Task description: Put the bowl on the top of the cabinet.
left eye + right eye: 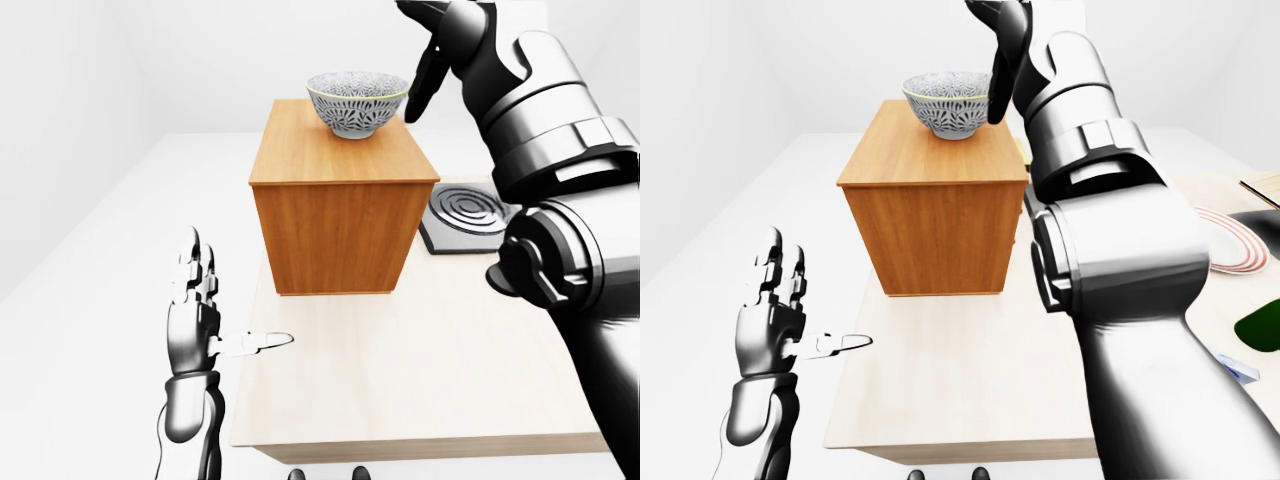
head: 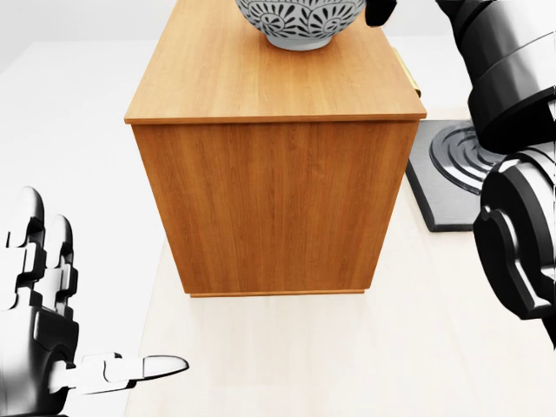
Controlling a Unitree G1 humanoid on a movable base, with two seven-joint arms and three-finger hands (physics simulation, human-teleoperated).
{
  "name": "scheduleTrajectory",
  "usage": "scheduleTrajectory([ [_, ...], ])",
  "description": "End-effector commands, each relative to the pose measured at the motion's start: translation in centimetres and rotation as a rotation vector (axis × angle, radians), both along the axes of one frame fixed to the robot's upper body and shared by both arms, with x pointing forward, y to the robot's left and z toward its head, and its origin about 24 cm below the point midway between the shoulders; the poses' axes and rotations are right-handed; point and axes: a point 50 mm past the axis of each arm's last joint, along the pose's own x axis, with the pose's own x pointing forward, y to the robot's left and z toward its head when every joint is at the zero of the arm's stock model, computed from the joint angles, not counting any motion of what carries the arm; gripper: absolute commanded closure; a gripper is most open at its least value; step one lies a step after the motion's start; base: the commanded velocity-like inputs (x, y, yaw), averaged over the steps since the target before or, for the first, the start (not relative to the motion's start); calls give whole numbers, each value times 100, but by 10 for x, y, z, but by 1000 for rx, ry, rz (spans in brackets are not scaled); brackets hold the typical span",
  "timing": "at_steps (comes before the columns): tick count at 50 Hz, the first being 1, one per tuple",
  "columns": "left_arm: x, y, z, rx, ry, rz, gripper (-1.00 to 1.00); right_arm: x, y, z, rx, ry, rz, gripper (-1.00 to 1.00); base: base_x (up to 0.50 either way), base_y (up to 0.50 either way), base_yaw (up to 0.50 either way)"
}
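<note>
We see the bowl (image 1: 357, 102) standing upright on the top of the cabinet (image 1: 340, 215), in the upper middle of the left-eye view. It rests toward the far right part of the wooden top, leaving a broad bare stretch of wood toward the lower edge and a narrower strip along the left edge.

Our right hand (image 1: 424, 72) is released: its dark fingers point downward just to the right of the bowl's rim, with a sliver of white wall visible between them and the bowl in the left-eye view. The right arm fills the right side of that view and of the right-eye view, where it hides most of what lies right of the cabinet.

Our left hand (image 1: 203, 305) hangs at the lower left, fingers spread upward and thumb stretched right over the left edge of the pale worktop (image 1: 400, 380). It grasps nothing and is well apart from the cabinet.

The cabinet stands on the worktop near its left edge. Below it in the left-eye view, the worktop runs bare down to its lower edge. To the cabinet's right lies a dark square plate with concentric rings (image 1: 468, 214), farther back than the cabinet's lower right corner.
</note>
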Motion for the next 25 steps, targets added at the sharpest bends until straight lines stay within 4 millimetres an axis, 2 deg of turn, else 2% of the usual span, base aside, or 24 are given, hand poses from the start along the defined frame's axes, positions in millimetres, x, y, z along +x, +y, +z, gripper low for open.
scheduleTrajectory([
  [1, 0, -1, -2, 2, 10, -4, -100, -20, -22, 49, -34, -83, -62, -100, 0, 0, 0],
  [9, 0, -1, -2, 3, 11, -8, -100, -46, -43, 92, -31, -166, -124, -100, 0, 0, 0],
  [14, -1, -1, -1, 4, 6, -6, -100, -59, -57, 109, -32, -198, -163, -100, 0, 0, 0],
  [24, 1, 0, 1, 4, -5, 4, -100, -72, -82, 121, -9, -221, -229, -100, 0, 0, 0],
  [25, 1, 0, 2, 2, -8, 7, -100, -74, -89, 121, -18, -222, -252, -100, 0, 0, 0],
])
